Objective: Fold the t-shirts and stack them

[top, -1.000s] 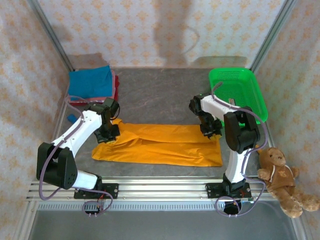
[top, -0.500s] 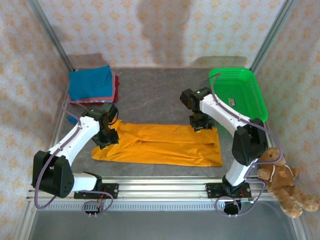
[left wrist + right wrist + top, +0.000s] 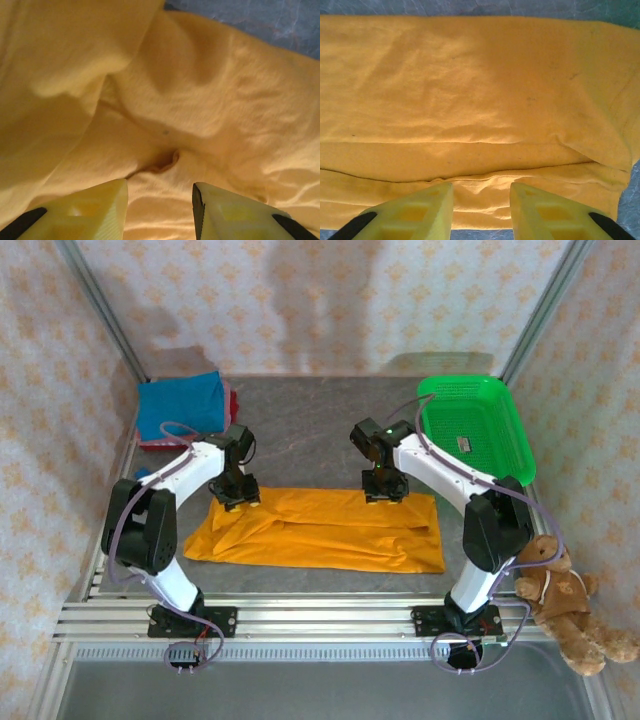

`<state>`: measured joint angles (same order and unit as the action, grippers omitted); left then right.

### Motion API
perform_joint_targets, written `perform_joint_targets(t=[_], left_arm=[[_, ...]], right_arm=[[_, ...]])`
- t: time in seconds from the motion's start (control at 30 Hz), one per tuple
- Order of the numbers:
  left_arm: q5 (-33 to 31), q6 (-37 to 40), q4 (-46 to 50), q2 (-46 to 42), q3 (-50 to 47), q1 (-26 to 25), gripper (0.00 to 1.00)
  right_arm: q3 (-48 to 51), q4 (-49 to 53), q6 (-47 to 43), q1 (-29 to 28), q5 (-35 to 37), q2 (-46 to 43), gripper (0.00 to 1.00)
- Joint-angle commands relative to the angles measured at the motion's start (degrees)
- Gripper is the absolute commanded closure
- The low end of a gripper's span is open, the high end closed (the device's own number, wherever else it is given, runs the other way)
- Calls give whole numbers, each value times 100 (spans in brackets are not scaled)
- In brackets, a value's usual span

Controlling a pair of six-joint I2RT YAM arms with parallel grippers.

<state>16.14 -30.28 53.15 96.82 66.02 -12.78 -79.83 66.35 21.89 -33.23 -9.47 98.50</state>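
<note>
Orange t-shirt (image 3: 320, 532), folded lengthwise into a long band. Lies flat across the middle of the grey table (image 3: 310, 425), long side running left to right, with a crease along its length. Looks rumpled at the left end and smoother toward the right.

Left gripper (image 3: 238, 496), pointing down over the far left corner of the orange t-shirt. From the wrist camera, left gripper (image 3: 159, 189) with jaws apart and yellow fingers (image 3: 95, 207) either side of a small puckered fold. Pinches nothing between them. Contact of the tips with the cloth: cannot tell.

Right gripper (image 3: 385, 490), pointing down over the far edge of the same shirt, right of its middle. From the wrist camera, right gripper (image 3: 480, 189) likewise with jaws apart, spread just above a fold line running across the cloth. Holds nothing. Bare table along the top of that view, beyond the shirt's edge.

Blue t-shirt (image 3: 180, 406), folded, at the far left corner of the table. Rests on top of a red t-shirt (image 3: 233, 405) peeking out along its right side. Sits well apart from the orange one.

Green mesh basket (image 3: 480, 420) at the far right corner of the table.

Brown teddy bear (image 3: 560, 595), slumped at the near right, off the table's edge, near the right arm's base.
</note>
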Motion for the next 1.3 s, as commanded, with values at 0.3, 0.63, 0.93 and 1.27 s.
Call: perform_joint_targets(t=[0.3,0.63,0.93,1.27], left_arm=[[53,66,-502,255,-146,-23,68],[126,-25,-520,-21,-414,-81,97],[80,-687,-55,-922,-649,-848,100],[724,-1637,-153,-645,-1120,-2218,79]], right_arm=[[92,71,22,1,68,-147,65],[30,124,-26,-1,93,-150,65],[39,82,-66,1,42,-123,65],[162,33,-161,1,34,-34,65]])
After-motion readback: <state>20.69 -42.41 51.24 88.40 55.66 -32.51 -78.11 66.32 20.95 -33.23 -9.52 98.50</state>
